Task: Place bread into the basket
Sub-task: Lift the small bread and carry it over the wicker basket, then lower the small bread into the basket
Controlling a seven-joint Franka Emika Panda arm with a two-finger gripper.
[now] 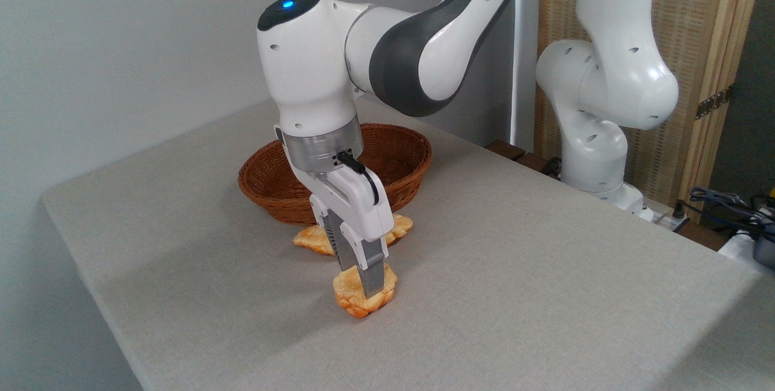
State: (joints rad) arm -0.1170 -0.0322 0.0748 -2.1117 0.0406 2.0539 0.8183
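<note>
- Gripper [370, 289]: pointed down, tilted slightly toward the viewer; fingers closed onto the bread [350, 293], one grey finger [375, 276] across the bun's top/front face, the other hidden behind.
- Bread: small roundish golden-orange bun w/ lumpy top, clamped between the fingers; lower edge at or just above the table [545, 294] — contact vs. small gap not discernible; shadow directly beneath.
- Position of bread: in front of the basket [266, 182], outside it, nearer the viewer; clearly apart from the rim.
- Basket: oval, shallow, reddish-brown wicker, upright at rear-centre of table; interior partly blocked by the wrist; visible part shows only weave.
- Long loaf [310, 237]: golden, braided, flat on table just in front of basket, approx. touching its base; middle hidden by gripper body, both ends visible either side.
- Arm [418, 58]: white/grey, reaching in from upper right, wrist vertical over the bun; blue light lit on top of the joint housing.
- Arm base [599, 137]: right of table, off its far edge.
- Table: grey fabric-like cover, corner toward left.
- Bkgd: plain wall at left, wood/woven screen [714, 46] at right, cables [726, 203] at far right edge.
</note>
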